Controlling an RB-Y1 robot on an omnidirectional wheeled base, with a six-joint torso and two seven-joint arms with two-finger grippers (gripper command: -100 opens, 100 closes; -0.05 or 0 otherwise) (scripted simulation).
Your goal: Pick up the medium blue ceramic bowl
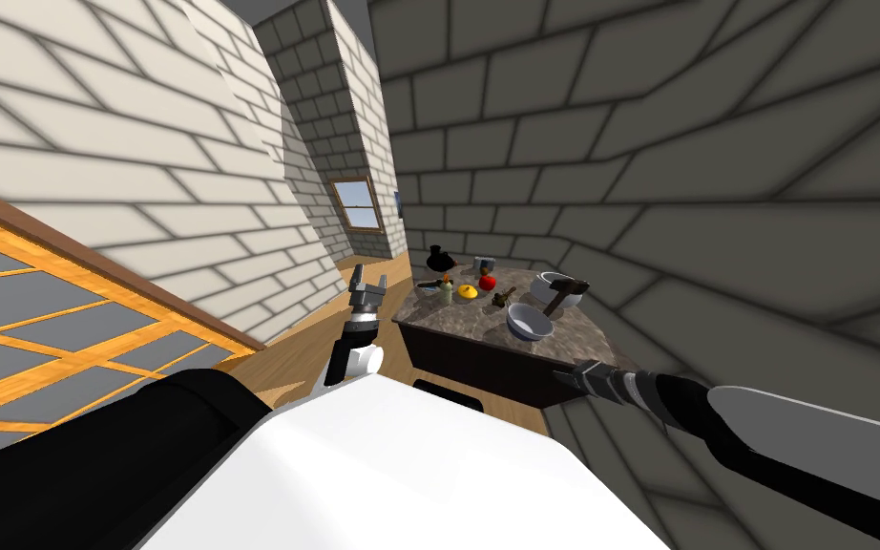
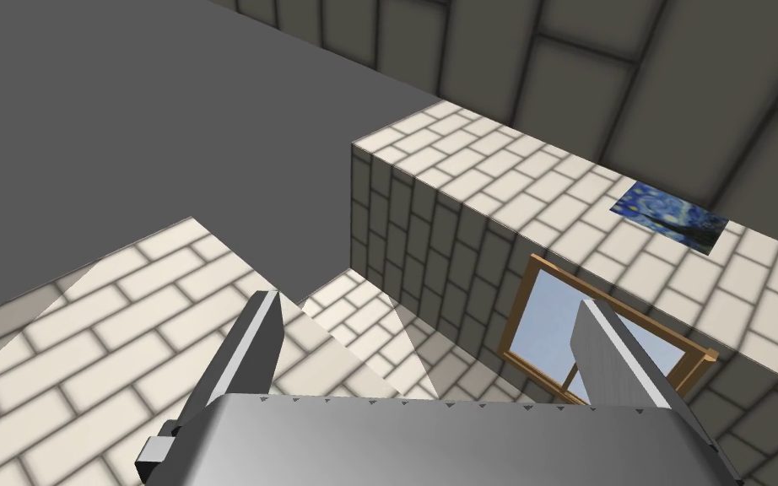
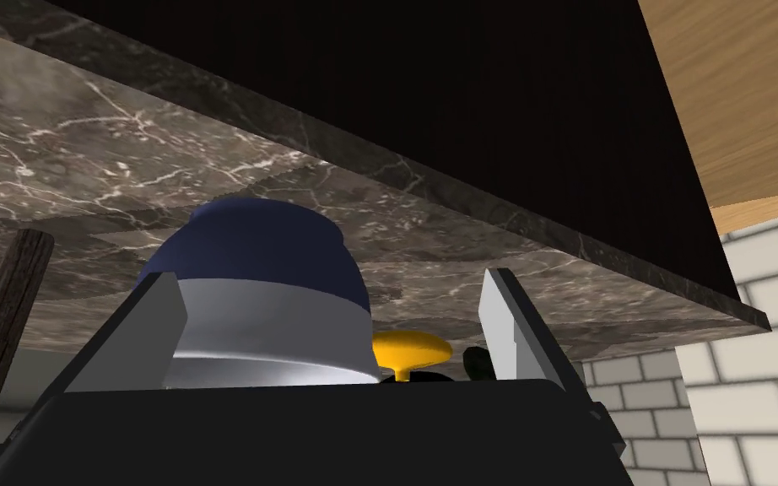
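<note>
Bowl point(image 1: 530, 322) on bench point(image 1: 457, 320), near its front, blue outside | right gripper point(image 3: 328, 283) released, low at bench edge, aimed at bowl, apparently to close across its sides | left gripper point(image 1: 368, 283) released, raised aside, out of the way

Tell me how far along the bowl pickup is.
Done: the right gripper is at the table edge, open and aimed at the bowl.
In hand: the approach. The bowl sits on the table just ahead of the fingers, not gripped.
Left: move in, close on the bowl, lift it.
The left gripper is open, raised beside the table.
</note>
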